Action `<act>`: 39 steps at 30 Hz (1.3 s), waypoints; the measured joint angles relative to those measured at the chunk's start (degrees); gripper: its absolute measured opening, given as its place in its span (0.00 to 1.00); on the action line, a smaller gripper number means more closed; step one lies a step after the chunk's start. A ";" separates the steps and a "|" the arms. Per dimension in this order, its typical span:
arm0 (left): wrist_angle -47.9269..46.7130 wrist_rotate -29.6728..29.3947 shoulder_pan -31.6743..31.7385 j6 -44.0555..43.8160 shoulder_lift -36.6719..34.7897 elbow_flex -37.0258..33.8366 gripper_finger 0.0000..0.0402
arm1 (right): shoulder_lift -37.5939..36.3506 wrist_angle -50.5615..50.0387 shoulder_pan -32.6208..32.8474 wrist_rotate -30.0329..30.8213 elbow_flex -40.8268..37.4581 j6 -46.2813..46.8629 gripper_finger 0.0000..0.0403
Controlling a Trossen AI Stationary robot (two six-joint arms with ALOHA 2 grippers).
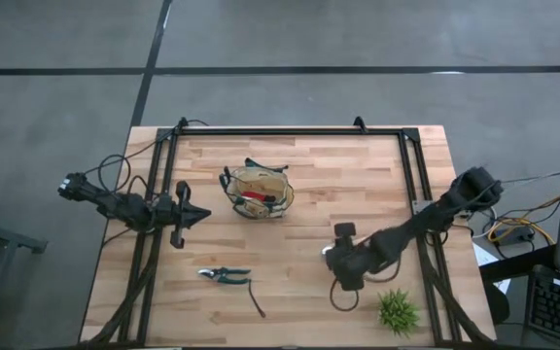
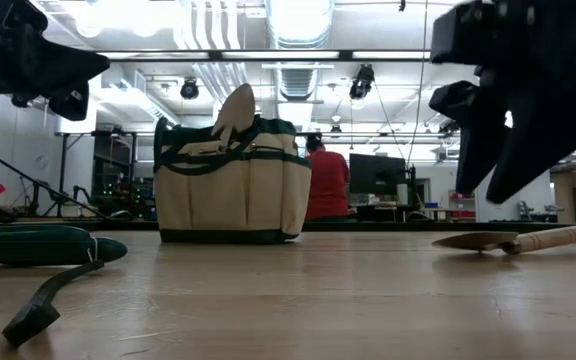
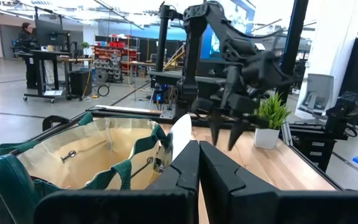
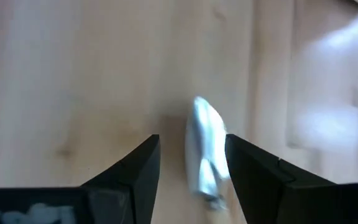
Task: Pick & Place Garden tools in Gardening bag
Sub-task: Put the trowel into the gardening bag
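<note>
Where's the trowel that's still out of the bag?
The trowel lies flat on the table's right side, directly under the open right end effector, between the bag and the plant.

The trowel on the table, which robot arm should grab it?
The right one. Its tool hangs open right over the trowel, blade between the fingers. The left tool waits shut beside the bag, farther away.

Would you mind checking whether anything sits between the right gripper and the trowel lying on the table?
Nothing visible does. The right gripper hangs open directly above the trowel, whose silver blade shows between its fingers against bare wooden table.
</note>
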 joint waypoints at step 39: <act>-0.78 0.00 0.00 0.00 0.00 0.00 0.03 | 11.91 -2.99 -2.77 7.60 2.81 1.72 0.23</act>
